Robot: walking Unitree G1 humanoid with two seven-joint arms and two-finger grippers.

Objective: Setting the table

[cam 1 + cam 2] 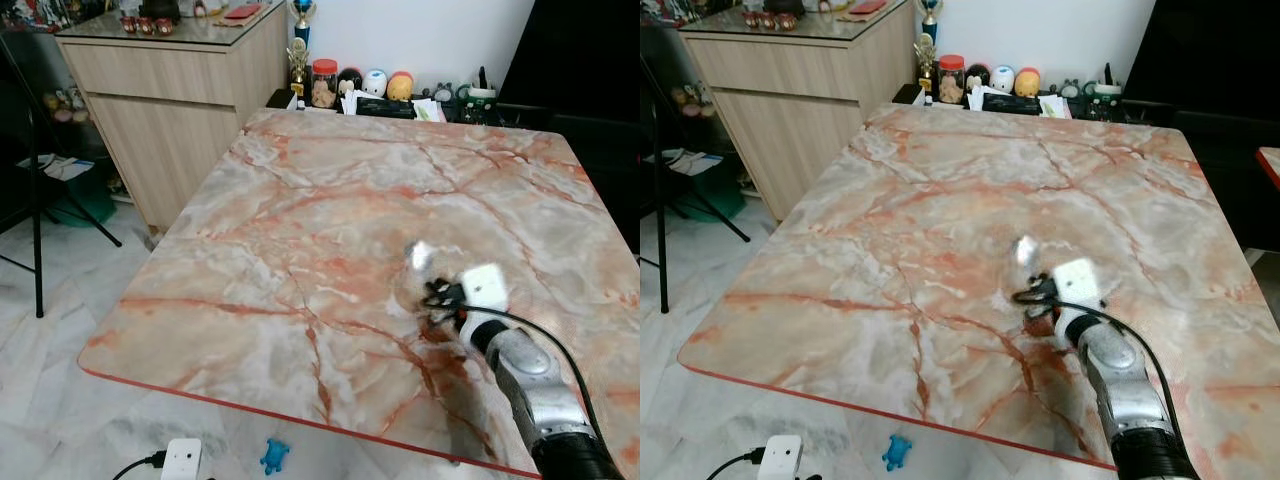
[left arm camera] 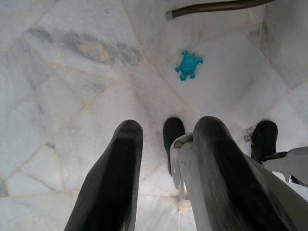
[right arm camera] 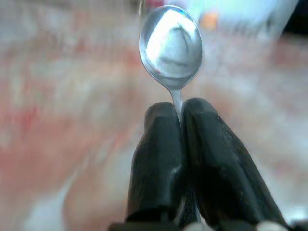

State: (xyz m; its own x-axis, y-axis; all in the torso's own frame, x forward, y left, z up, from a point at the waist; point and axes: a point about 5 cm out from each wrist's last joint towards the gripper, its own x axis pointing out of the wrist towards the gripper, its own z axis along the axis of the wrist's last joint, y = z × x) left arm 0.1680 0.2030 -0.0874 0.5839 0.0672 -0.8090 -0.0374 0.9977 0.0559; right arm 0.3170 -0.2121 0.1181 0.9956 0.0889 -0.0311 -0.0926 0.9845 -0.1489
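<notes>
Right claw (image 3: 175, 120) clenched on a spoon (image 3: 170, 43) above the marble surface (image 1: 330, 190), nothing yet laid there; left claw (image 2: 163, 144), released, hangs over the floor

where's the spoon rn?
The spoon is pinched by its handle in the right gripper, bowl sticking out past the fingertips. In the head views it is held over the marble table, toward the near right part.
</notes>
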